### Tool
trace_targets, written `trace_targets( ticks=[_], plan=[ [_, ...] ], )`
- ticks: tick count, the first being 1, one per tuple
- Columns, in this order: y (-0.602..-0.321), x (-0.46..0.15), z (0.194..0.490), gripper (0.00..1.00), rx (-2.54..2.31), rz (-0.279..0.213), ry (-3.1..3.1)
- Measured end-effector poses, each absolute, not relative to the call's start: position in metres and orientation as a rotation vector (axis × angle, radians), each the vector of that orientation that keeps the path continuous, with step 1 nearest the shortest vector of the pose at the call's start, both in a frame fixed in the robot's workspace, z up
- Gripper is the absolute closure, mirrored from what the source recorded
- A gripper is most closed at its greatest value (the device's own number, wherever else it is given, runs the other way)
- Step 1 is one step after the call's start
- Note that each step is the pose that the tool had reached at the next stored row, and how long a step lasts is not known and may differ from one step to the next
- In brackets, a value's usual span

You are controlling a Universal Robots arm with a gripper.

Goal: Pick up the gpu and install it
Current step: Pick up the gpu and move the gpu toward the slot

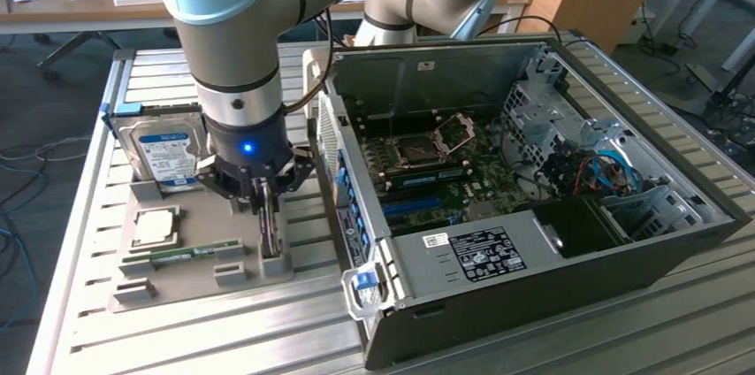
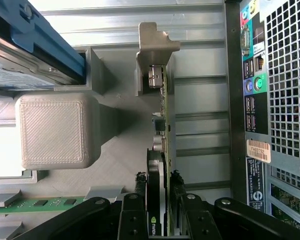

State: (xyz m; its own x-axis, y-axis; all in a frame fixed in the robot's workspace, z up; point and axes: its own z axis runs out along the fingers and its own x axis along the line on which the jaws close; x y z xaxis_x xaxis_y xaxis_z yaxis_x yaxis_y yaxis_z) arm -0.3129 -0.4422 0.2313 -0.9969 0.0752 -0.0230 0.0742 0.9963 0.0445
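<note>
The gpu [image 1: 272,232] stands on edge in a slot of the grey holder tray [image 1: 189,282], in the exterior view's left half. It is a thin dark board [image 2: 163,125] with a silvery end bracket [image 2: 155,45]. My gripper [image 1: 262,200] has come straight down over it. In the wrist view the gripper [image 2: 159,202] has its black fingers [image 2: 134,212] pressed against both faces of the card, which still sits in the tray. The open computer case [image 1: 507,180] lies to the exterior view's right, with its motherboard [image 1: 430,176] exposed.
A blue-labelled hard drive [image 1: 165,149] stands at the tray's far end, close beside my wrist. A processor [image 1: 156,227] and a green memory stick [image 1: 189,254] lie in the tray. The case's rear panel [image 2: 275,100] is right beside the gpu. The slatted metal table [image 1: 236,340] lies below.
</note>
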Motion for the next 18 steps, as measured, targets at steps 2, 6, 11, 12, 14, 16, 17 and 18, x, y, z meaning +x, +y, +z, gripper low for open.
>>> trace_targets(
  ticks=[2,6,11,12,14,16,17,18],
  plan=[
    [-0.4422,-0.3129,0.2313,0.67,0.117,0.068,3.114],
    [-0.4422,-0.3129,0.2313,0.67,0.117,0.068,3.114],
    [-0.4422,-0.313,0.2313,0.74,0.117,0.068,3.114],
    [-0.4422,-0.313,0.2313,0.74,0.117,0.068,3.114],
    [-0.4422,-0.313,0.2314,0.74,0.117,0.068,3.114],
    [-0.4422,-0.313,0.2313,0.74,0.117,0.068,3.114],
    [-0.4422,-0.3129,0.2314,0.74,0.117,0.068,3.114],
    [-0.4422,-0.313,0.2314,0.74,0.117,0.068,3.114]
  ],
)
